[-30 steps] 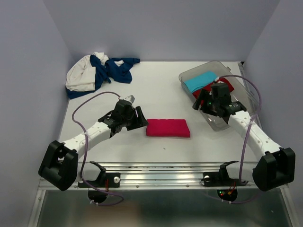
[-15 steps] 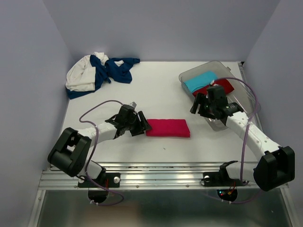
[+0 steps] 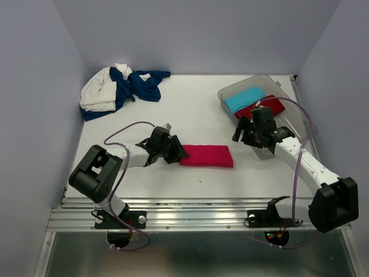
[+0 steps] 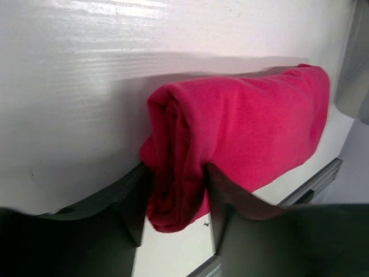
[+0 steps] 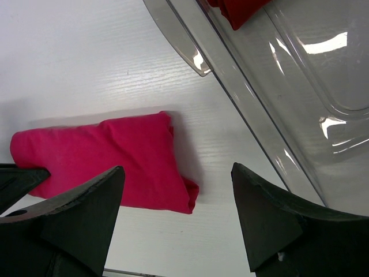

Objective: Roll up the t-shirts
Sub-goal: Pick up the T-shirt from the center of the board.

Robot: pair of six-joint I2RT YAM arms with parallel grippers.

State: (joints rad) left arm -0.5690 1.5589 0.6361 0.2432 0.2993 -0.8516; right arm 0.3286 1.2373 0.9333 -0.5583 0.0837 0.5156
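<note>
My left gripper is closing on the left end of the rolled bright pink-red cotton t-shirt, lying middle of the white table, long axis left-right. My right gripper hangs wide apart nearby.

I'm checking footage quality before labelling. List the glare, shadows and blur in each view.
Left wrist: glare streaks on the table; the pink rolled t-shirt casts a soft shadow; the left gripper's fingers are dark and blurred. Right wrist: bright reflections on the clear bin. Top external: even light, sharp.
</note>
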